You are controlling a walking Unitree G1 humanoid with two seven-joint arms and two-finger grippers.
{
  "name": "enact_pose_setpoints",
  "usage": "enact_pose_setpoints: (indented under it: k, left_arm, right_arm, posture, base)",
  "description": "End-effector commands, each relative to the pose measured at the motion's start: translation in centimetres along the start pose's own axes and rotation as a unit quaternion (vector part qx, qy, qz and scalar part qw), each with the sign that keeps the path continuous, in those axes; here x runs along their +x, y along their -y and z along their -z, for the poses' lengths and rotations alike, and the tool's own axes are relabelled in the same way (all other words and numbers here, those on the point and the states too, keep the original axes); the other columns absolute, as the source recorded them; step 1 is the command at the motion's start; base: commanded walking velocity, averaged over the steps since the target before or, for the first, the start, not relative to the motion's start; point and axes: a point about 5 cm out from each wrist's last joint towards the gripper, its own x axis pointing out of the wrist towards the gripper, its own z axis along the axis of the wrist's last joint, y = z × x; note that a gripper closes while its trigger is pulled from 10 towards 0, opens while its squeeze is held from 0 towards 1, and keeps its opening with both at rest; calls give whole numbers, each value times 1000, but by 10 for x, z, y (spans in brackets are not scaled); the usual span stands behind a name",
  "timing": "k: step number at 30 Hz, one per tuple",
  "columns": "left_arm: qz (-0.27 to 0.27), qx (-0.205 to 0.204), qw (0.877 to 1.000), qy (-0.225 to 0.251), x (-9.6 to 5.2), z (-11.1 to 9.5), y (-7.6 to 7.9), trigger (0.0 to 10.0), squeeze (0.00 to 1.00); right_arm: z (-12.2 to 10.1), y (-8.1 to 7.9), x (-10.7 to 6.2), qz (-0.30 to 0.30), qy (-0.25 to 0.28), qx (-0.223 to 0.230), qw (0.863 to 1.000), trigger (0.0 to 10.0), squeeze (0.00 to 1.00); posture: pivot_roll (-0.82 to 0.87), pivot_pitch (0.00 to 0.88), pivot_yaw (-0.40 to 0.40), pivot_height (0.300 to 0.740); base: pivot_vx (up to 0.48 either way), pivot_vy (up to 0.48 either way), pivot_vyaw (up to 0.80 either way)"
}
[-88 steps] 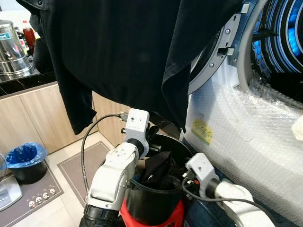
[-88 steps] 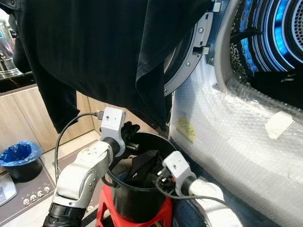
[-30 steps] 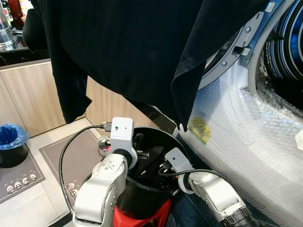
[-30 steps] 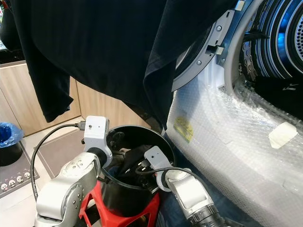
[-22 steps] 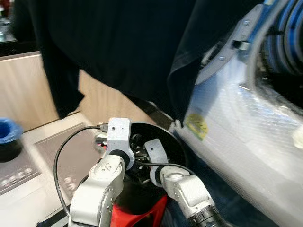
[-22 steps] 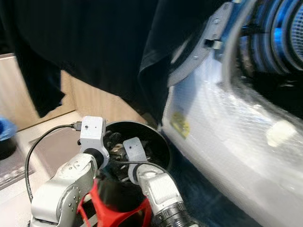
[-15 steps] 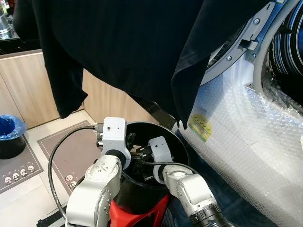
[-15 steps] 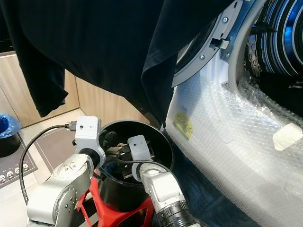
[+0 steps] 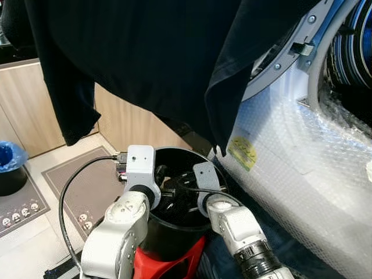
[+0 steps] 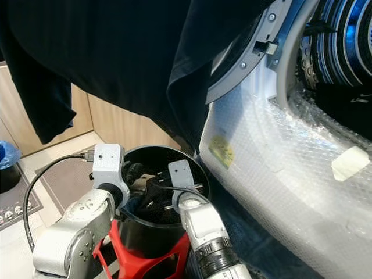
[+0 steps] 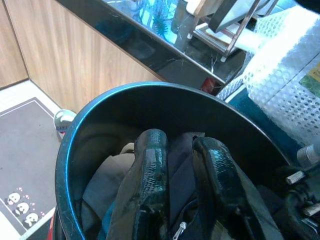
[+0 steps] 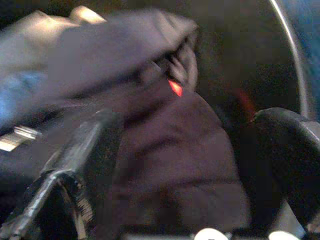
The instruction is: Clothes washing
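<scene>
We see both of the robot's silver arms reaching down into a round black bucket that sits on a red stool just in front of us. The bucket holds a heap of dark clothes, grey and navy, one with a zip. The left gripper is inside the bucket with its two black fingers close together, a fold of the dark cloth lying between them; we cannot tell if they truly pinch it. The right gripper is also in the bucket, its fingers spread wide on either side of a dark purple garment. To the right stands a washing machine wrapped in bubble wrap, its door swung open. A large black garment hangs over the door, above the bucket. On the far left are wooden cabinets, with a grey floor mat on the floor before them.
</scene>
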Motion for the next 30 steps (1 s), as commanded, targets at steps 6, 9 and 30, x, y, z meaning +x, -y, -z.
enact_pose_setpoints:
  k: [6, 9, 30]
  left_arm:
    - [30, -29, 999, -16, -6, 10, 17, 10000, 0]
    - [31, -31, 999, -17, -6, 10, 18, 10000, 0]
    - [29, -38, 999, -18, -7, 11, 19, 10000, 0]
  right_arm:
    - [7, 12, 3, 8, -24, -17, 1000, 10000, 0]
    - [13, 6, 1, -20, -36, -43, 998, 10000, 0]
    - [28, 10, -2, -20, -110, -98, 989, 10000, 0]
  posture:
    - [102, 143, -200, 740]
    - [96, 140, -202, 740]
    - [97, 131, -211, 740]
  base:
    - [0, 0, 0]
    - [0, 0, 0]
    - [0, 0, 0]
